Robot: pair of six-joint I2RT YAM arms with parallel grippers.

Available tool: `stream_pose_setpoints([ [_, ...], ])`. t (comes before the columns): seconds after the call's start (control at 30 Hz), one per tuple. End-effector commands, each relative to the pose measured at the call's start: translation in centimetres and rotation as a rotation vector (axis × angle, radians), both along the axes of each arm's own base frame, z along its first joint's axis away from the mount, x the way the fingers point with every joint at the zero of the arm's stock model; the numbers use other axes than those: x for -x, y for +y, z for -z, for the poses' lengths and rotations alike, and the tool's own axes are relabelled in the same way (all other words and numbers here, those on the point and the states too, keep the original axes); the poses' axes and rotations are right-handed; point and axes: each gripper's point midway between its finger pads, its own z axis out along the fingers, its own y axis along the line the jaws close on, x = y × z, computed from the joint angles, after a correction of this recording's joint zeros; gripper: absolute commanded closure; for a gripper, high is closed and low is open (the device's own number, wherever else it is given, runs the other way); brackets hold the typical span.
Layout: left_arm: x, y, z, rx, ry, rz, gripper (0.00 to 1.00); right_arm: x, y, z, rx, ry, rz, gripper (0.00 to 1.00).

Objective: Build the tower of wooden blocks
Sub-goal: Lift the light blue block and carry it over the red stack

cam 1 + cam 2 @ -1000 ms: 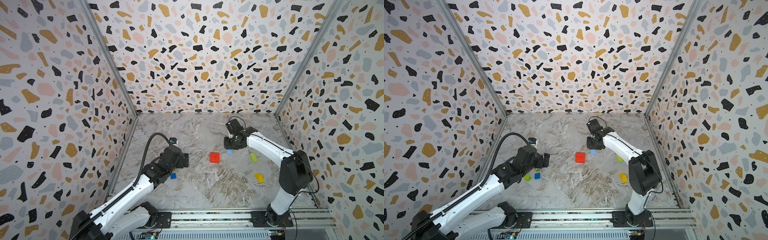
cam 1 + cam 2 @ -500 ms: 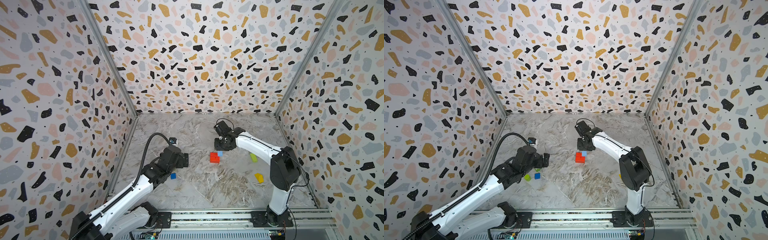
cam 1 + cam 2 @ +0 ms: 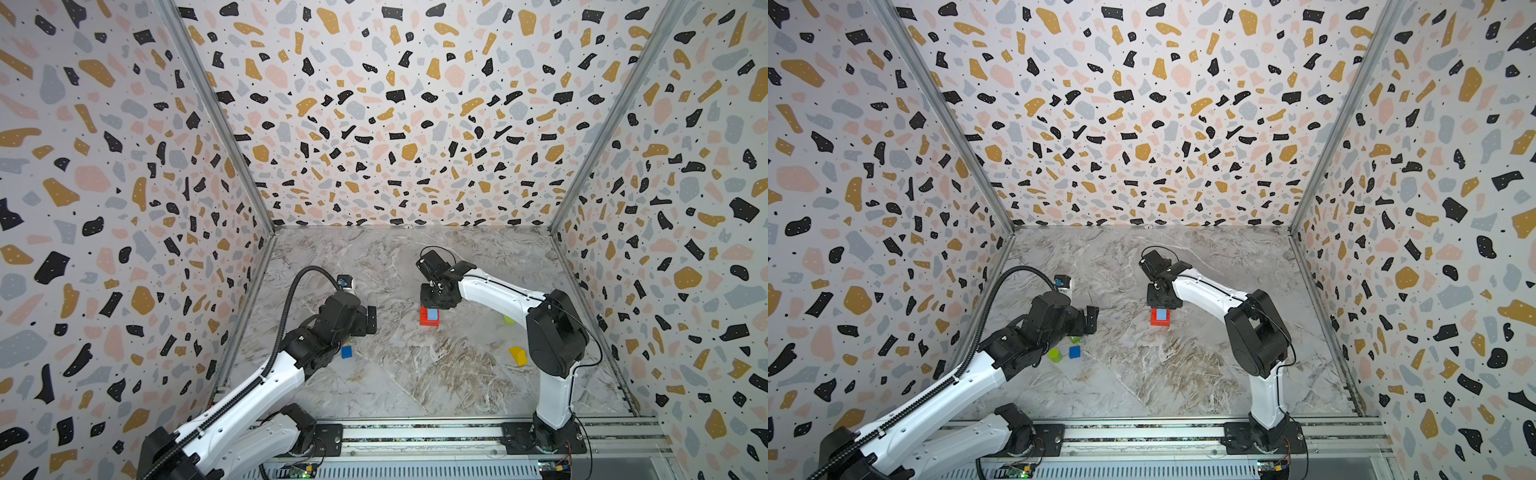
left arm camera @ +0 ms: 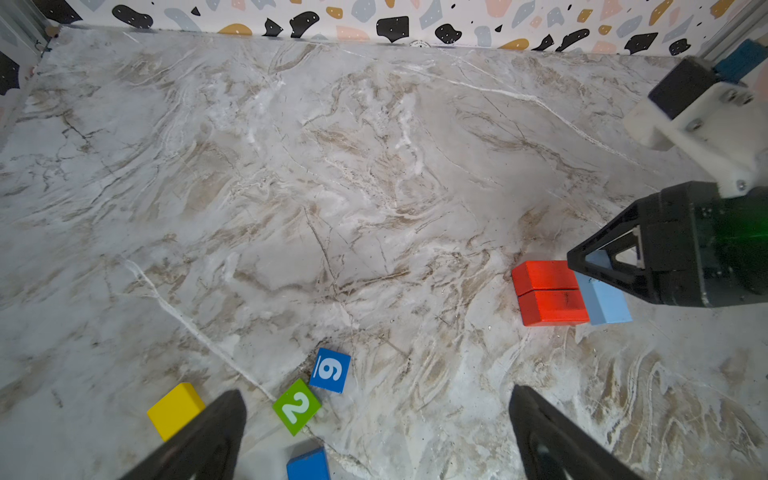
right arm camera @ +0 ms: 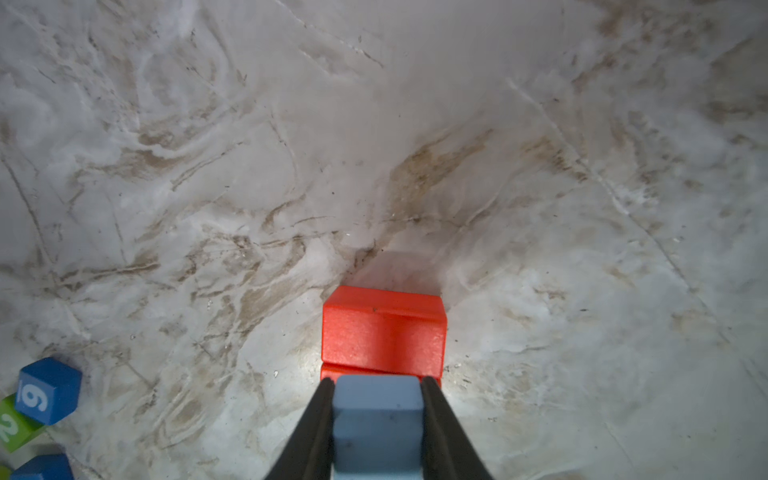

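1. Right wrist view: the right hand (image 5: 378, 382) is pinching a pale blue block (image 5: 376, 419) by two opposite flat sides, its fingers reaching well down the flanks.
2. Pale blue block: it is carried low over two red slabs (image 5: 382, 332), which lie side by side near the middle of the bench (image 3: 415, 374). In both top views it covers their right part. Whether it touches them or sits just above cannot be told.
3. Left hand (image 4: 378, 392): spread wide and empty, it hangs over loose pieces on the left of the bench.
4. Loose pieces, left: a blue cube (image 4: 330, 370) marked 6 sits just beside a green cube (image 4: 296, 406) marked 2, with a yellow cube (image 4: 174, 409) near them.
5. Loose pieces, right: a yellow wedge (image 3: 517, 355) lies well apart from the slabs, and a lime bar (image 3: 508, 319) is partly hidden by the arm.
6. Handling, as judged:
   - The pieces are painted wood, so probably light, rigid and hard to damage.
   - The smooth paint is probably slick, so each is best taken square on parallel faces, about mid-height.
   - The wedge is best held by its flat sides, not the slope.
   - Nothing fastens the slabs together, so a sideways nudge on landing could part them.
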Motion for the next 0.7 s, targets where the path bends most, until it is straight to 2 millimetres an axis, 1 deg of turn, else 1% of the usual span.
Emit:
stream_pose_setpoints([
  [0.0,0.0,-0.3,-0.2,0.014,-0.008,0.013,0.00,-0.4,0.5,-1.0,-0.014,-0.028,0.025,0.81],
  [0.47,0.0,-0.2,-0.2,0.015,-0.010,0.011,0.00,-0.6,1.3,0.3,-0.007,-0.018,0.023,0.83],
  [0.67,0.1,-0.3,-0.1,0.015,-0.007,0.014,0.00,-0.8,1.6,0.3,-0.015,-0.021,0.022,0.83],
])
